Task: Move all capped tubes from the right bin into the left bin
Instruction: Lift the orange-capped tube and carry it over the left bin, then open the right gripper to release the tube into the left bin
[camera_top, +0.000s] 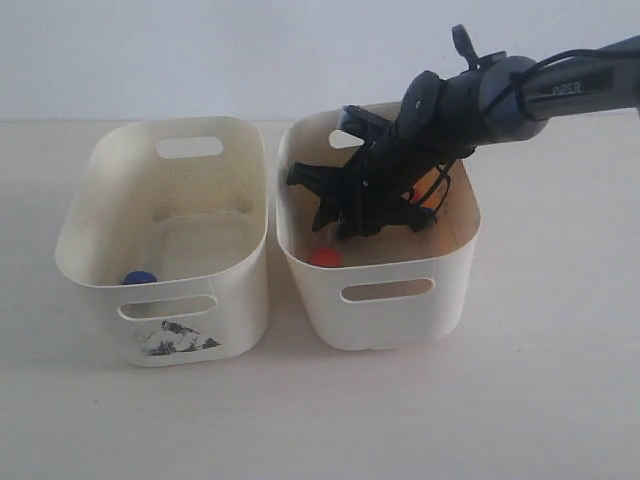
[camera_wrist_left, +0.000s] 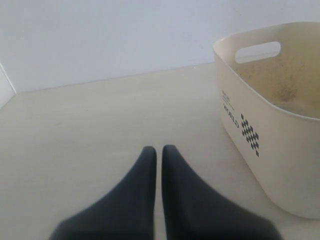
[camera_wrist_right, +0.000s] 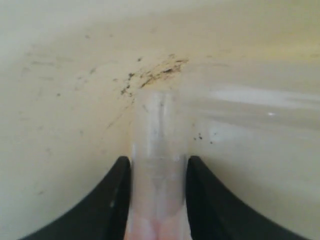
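The right bin (camera_top: 440, 310) is the plain-fronted tub, and my right gripper (camera_top: 345, 215) reaches down inside it. In the right wrist view this gripper (camera_wrist_right: 156, 162) is shut on a clear capped tube (camera_wrist_right: 159, 135) that sticks out past the fingertips towards the stained tub wall; its cap is hidden. In the exterior view the held tube's orange-red cap shows at the bin's front left. Another orange cap (camera_top: 430, 190) peeks out behind the arm. The left bin (camera_top: 240, 260), with a torn sticker, holds a blue capped tube (camera_top: 139, 279). My left gripper (camera_wrist_left: 155, 150) is shut and empty above the table, out of the exterior view.
In the left wrist view a cream tub (camera_wrist_left: 280, 150) with a printed checker mark stands ahead of the left gripper, over pale tabletop (camera_wrist_left: 100, 125). The two bins sit side by side, almost touching. A white wall (camera_top: 200, 50) runs behind the table.
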